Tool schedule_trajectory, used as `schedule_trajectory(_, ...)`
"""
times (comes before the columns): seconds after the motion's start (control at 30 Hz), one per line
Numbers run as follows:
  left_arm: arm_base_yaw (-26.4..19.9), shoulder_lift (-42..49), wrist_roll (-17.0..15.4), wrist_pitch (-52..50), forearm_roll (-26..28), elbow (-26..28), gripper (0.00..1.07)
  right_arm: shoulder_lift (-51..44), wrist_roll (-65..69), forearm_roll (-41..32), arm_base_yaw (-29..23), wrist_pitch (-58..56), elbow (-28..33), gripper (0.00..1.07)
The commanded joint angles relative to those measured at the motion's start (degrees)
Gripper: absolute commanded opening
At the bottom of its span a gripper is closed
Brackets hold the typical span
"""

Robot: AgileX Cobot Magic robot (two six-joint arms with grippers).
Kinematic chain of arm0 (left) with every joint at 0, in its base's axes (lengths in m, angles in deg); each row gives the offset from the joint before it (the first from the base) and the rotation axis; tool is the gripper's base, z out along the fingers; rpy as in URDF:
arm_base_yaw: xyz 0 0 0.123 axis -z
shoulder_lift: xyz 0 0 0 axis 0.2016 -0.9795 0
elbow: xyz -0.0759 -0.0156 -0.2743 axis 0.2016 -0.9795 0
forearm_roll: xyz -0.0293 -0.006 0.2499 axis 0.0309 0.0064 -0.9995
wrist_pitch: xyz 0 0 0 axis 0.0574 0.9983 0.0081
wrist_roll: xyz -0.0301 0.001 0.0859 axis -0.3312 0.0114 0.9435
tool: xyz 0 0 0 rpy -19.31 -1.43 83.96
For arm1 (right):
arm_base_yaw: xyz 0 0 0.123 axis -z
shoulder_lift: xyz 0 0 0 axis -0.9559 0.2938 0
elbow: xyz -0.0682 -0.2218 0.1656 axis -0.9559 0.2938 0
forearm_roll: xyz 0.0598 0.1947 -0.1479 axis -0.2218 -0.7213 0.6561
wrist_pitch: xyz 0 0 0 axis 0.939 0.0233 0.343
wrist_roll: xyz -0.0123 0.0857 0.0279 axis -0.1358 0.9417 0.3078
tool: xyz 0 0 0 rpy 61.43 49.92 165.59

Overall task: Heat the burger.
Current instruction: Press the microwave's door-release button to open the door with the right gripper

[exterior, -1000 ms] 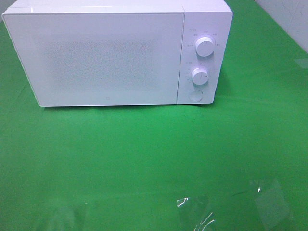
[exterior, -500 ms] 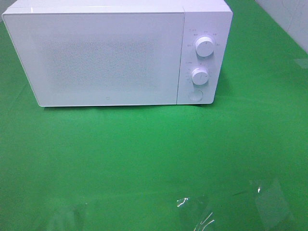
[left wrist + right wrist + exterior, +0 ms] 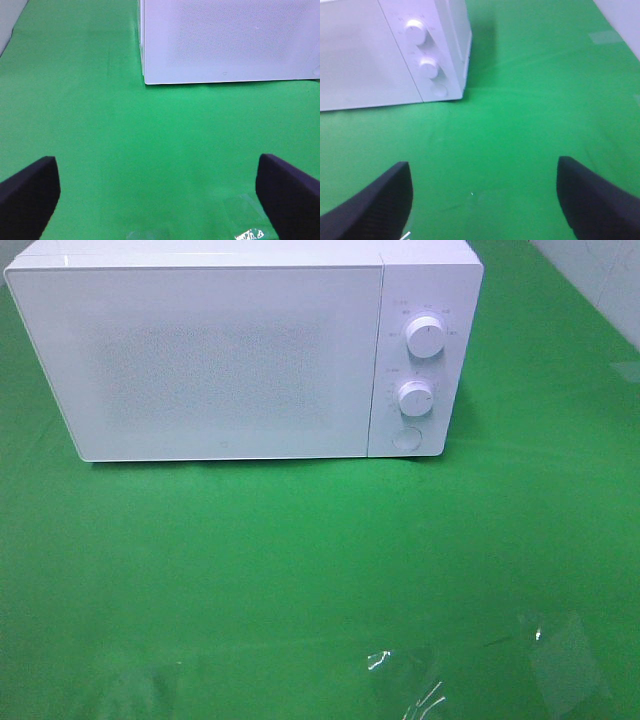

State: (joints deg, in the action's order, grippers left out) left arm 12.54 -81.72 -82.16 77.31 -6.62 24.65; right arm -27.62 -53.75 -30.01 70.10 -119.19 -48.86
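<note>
The burger is out of view in every frame. A white microwave (image 3: 240, 350) stands at the back of the green cloth with its door shut; two round knobs (image 3: 426, 337) and a round button are on its right panel. It also shows in the left wrist view (image 3: 230, 40) and the right wrist view (image 3: 390, 50). My left gripper (image 3: 160, 200) is open and empty over bare cloth, well in front of the microwave. My right gripper (image 3: 485, 200) is open and empty over bare cloth, in front of the control panel. Neither gripper shows in the exterior high view.
A green cloth (image 3: 300, 560) covers the table. Patches of clear tape (image 3: 400, 680) glint on the cloth near the front edge. A pale wall (image 3: 600, 280) runs along the back right.
</note>
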Motion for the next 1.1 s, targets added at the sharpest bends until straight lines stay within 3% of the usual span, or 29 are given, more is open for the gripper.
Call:
schedule_trajectory(0.03, -0.06, 0.86, -0.23, -0.40, 0.00, -0.23, 1.00, 4.01, -1.20, -2.18, 0.34, 5.73, -0.92, 0.76)
schedule_trajectory(0.8, -0.06, 0.86, -0.23, -0.40, 0.00, -0.23, 1.00, 35.98, -2.86, -0.97, 0.34, 30.37, -0.46, 0.74)
schedule_trajectory(0.9, -0.06, 0.86, -0.23, -0.40, 0.00, -0.23, 1.00, 36.78, -2.86, -0.46, 0.34, 33.00, 0.17, 0.74)
schedule_trajectory(0.97, -0.06, 0.86, -0.23, -0.40, 0.00, -0.23, 1.00, 39.42, -2.86, 1.78, 0.34, 45.84, 4.53, 0.74)
schedule_trajectory(1.07, -0.06, 0.86, -0.23, -0.40, 0.00, -0.23, 1.00, 40.16, -2.86, 1.78, 0.34, 52.88, 6.82, 0.74)
schedule_trajectory(1.1, -0.06, 0.86, -0.23, -0.40, 0.00, -0.23, 1.00, 40.91, -2.81, 1.78, 0.34, 60.05, 9.00, 0.74)
